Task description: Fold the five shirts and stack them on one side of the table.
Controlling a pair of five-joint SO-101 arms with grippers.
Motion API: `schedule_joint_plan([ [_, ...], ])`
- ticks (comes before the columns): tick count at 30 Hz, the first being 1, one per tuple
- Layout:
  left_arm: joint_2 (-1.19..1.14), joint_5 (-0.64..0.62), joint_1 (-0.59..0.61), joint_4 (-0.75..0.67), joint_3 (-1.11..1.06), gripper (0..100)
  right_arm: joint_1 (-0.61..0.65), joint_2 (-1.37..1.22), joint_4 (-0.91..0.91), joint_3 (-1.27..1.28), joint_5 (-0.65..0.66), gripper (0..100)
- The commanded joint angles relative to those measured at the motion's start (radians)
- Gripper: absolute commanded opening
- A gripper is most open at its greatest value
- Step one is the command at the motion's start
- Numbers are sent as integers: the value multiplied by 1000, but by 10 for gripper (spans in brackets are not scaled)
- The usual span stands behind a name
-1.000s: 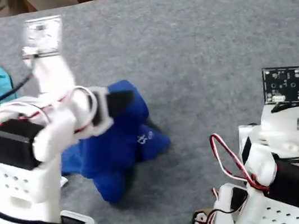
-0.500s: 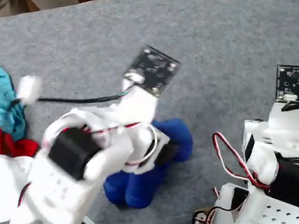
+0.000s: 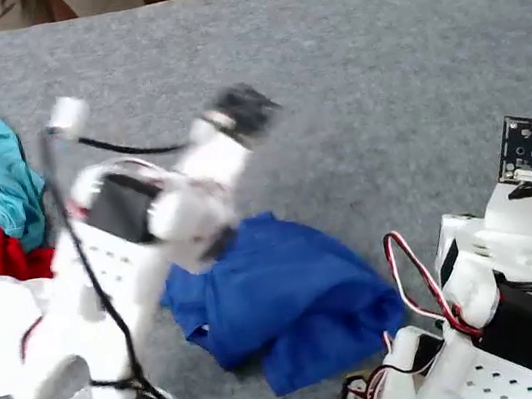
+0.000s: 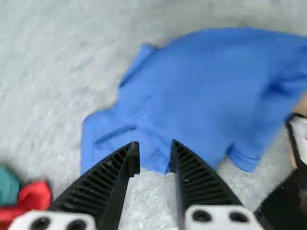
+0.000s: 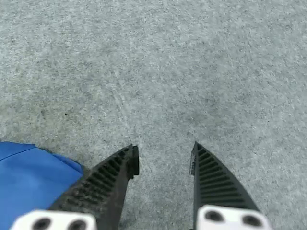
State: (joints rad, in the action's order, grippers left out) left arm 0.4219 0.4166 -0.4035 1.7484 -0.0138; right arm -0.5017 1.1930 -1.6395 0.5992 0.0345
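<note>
High view: grey desk (image 3: 407,66) stretches wide beyond the blue shirt (image 3: 292,302). Left hand (image 4: 154,155) hangs over the shirt's edge, slightly parted; right hand (image 5: 162,158) beside it, spread.

L arm (image 3: 108,285): base at near-left corner of table (image 3: 395,57), leans fwd toward table centre, wrist cam end farthest out.
L gripper (image 4: 153,154): points down, jaws a narrow gap apart.
R arm (image 3: 494,295): folded up at near-right corner, wrist raised.
R gripper (image 5: 162,158): aimed down, jaws clearly apart.
</note>
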Motion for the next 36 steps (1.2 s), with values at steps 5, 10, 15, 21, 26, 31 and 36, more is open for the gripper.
schedule_joint_plan([
  [5, -7, 12, 717, 2, -15, 160, -13, -18, -26, -47, -3, 196],
  [10, -13, 12, 1122, -23, -25, 268, -8, -18, -21, -44, -3, 196],
  [15, -128, 25, 1307, -261, -123, 300, -8, -18, -21, -44, -3, 196],
  [21, -349, 100, 1350, -427, -141, 300, -8, -18, -26, -45, -3, 196],
  [26, -532, 98, 1335, -575, -141, 296, -8, -18, -28, -47, -3, 196],
  [31, -624, 97, 1326, -652, -140, 264, -8, -18, -28, -47, -3, 196],
  [36, -624, 97, 1316, -700, -80, 7, -8, -18, -28, -47, -3, 196],
])
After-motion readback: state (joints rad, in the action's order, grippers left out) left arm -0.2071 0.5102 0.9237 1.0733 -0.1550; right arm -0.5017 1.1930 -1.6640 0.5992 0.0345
